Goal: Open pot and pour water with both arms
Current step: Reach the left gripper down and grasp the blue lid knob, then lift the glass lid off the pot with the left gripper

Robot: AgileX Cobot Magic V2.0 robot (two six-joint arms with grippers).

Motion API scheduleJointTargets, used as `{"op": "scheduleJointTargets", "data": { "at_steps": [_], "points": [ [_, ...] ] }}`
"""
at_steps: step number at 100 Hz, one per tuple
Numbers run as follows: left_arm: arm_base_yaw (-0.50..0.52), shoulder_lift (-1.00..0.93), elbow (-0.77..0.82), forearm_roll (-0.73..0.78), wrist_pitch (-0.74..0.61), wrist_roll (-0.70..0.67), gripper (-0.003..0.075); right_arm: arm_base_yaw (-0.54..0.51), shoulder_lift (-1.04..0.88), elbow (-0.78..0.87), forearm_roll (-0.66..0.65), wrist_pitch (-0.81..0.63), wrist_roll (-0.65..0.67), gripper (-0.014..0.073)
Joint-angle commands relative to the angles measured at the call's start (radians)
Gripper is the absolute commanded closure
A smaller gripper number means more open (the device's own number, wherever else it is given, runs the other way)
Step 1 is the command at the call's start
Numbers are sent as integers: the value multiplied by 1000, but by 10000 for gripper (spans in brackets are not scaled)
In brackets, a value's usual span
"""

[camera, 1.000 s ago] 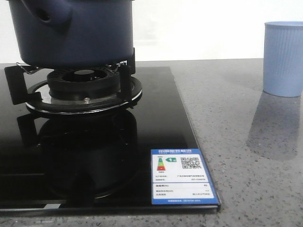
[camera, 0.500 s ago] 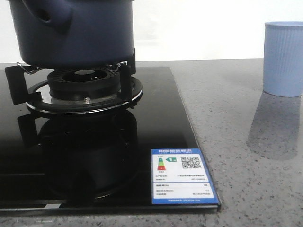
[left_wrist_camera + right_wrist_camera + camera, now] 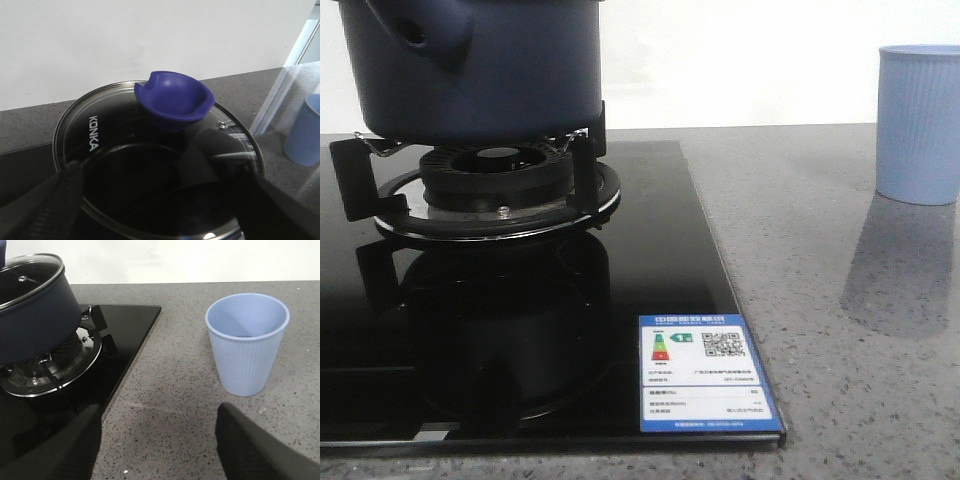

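The dark navy pot (image 3: 470,65) sits on the gas burner (image 3: 500,190) at the left, its stubby handle socket (image 3: 430,35) facing forward. A glass lid (image 3: 80,125) with a blue knob (image 3: 172,102) covers it. My left gripper (image 3: 140,160) hovers open over the lid, on the near side of the knob, its fingers (image 3: 50,200) spread wide with nothing between them. My right gripper (image 3: 160,410) is open above bare counter, between the pot (image 3: 35,310) and the light blue ribbed cup (image 3: 247,342). Neither gripper shows in the front view.
The black glass cooktop (image 3: 650,260) carries an energy label (image 3: 705,385) at its front right corner. Grey speckled counter (image 3: 820,300) lies to its right, with the cup (image 3: 918,125) standing at the far right. A white wall runs behind.
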Motion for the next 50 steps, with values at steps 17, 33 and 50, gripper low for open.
{"op": "scheduleJointTargets", "data": {
  "at_steps": [17, 33, 50],
  "points": [
    [-10, 98, -138, -67, -25, 65, 169, 1, 13, -35, 14, -76, -9, 153],
    [-10, 141, -180, -134, 2, 149, 169, 1, 13, -35, 14, -76, -9, 153],
    [-10, 184, -190, -159, 7, 184, 169, 1, 13, -35, 14, -76, -9, 153]
  ]
}}
